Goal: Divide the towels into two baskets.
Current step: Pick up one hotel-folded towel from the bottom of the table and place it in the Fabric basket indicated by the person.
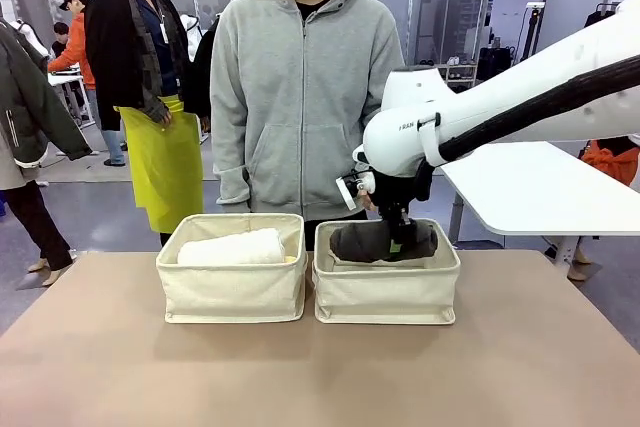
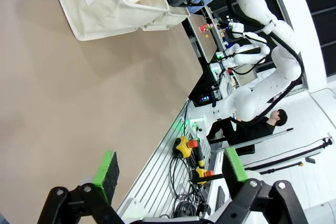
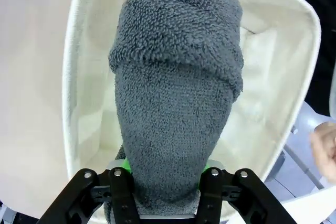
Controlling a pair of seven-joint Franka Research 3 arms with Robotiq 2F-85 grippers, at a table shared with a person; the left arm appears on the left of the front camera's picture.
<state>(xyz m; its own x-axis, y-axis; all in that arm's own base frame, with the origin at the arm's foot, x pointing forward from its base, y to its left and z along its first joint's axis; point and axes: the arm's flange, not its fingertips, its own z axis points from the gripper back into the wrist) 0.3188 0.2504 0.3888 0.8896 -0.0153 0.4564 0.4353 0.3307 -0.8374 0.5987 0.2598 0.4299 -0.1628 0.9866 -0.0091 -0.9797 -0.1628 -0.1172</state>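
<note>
In the front view a dark grey towel (image 1: pixel 372 241) hangs just inside the top of the right basket (image 1: pixel 385 297), with my right gripper (image 1: pixel 398 238) shut on it. The right wrist view looks down the same grey roll (image 3: pixel 178 93), clamped between the jaws of my right gripper (image 3: pixel 166 182) above the basket's cream inside (image 3: pixel 273 77). A white rolled towel (image 1: pixel 232 247) lies in the left basket (image 1: pixel 232 295). My left gripper (image 2: pixel 170 169) stands open over bare table, far from a basket (image 2: pixel 115 3).
A person in a grey hoodie (image 1: pixel 300 97) stands right behind the baskets, and a hand (image 3: pixel 323 148) shows beside the right basket. The brown tabletop (image 1: pixel 320 377) in front of the baskets is free. Other people stand farther back.
</note>
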